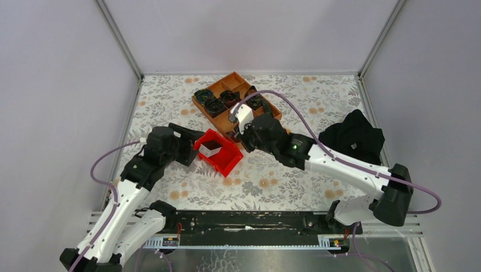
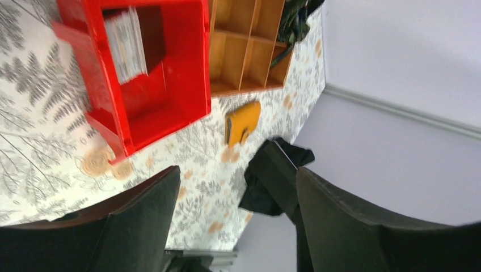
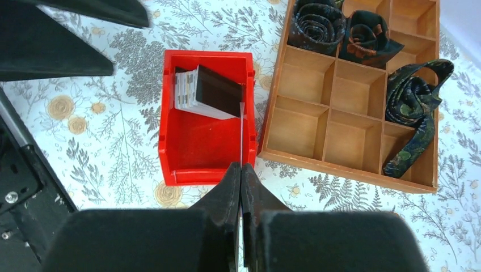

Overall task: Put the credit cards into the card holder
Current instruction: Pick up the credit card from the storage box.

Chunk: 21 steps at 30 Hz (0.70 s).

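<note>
Right wrist view gives us the clearest look at the cards: a stack of cards (image 3: 204,90) stands on edge, leaning, at the far end of a red bin (image 3: 164,113), its front face dark and the edges behind it pale. A single card (image 3: 241,136) appears edge-on as a thin pale line running from the bin's right wall down into the right gripper (image 3: 241,170), whose fingers are pressed together on it. We find the card holder (image 2: 243,122) in the left wrist view, a small tan-orange wallet lying flat on the cloth, just beyond a corner of the wooden tray (image 2: 244,56) and apart from the bin.

From above, we see the right arm stretching leftward from its base, with its gripper over the gap between bin and tray. The left arm rises from its base to the bin's left side; the left gripper (image 2: 235,173) has its fingers spread wide with nothing between them.

Everything rests on a floral tablecloth (image 1: 283,175). Rolled dark ties (image 3: 317,22) fill some tray compartments, a black cloth (image 1: 351,136) lies to the right, and pale lilac walls enclose the table.
</note>
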Motion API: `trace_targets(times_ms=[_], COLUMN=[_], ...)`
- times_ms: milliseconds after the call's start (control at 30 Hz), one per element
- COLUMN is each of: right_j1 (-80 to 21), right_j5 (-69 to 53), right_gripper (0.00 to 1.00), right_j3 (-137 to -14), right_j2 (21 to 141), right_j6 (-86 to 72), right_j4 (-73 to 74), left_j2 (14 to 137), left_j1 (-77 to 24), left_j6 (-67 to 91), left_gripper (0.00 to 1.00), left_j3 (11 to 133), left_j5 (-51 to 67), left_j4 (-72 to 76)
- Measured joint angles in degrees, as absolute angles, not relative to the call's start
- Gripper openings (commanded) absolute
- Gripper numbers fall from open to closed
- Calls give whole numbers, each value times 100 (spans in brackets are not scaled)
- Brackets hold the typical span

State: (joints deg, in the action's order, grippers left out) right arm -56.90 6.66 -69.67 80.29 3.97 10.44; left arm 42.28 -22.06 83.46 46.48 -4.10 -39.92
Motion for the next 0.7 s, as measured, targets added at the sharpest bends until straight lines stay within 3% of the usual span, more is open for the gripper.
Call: trace_targets(times_ms=[267, 700], right_j1=[-6571, -7721], right_j5=[1608, 2888], right_gripper=[0, 0], right_j3=[-5964, -5607], right_j2=[7155, 6928], right_j6=[1140, 2349], right_j4=[384, -325], left_j2=[4650, 5009], left_j1=[-2456, -2877], left_j6=[8814, 9336], left_gripper=[80, 73], left_j3=[4630, 4652], left_j5=[910, 1664], left_j4=[-3636, -3124])
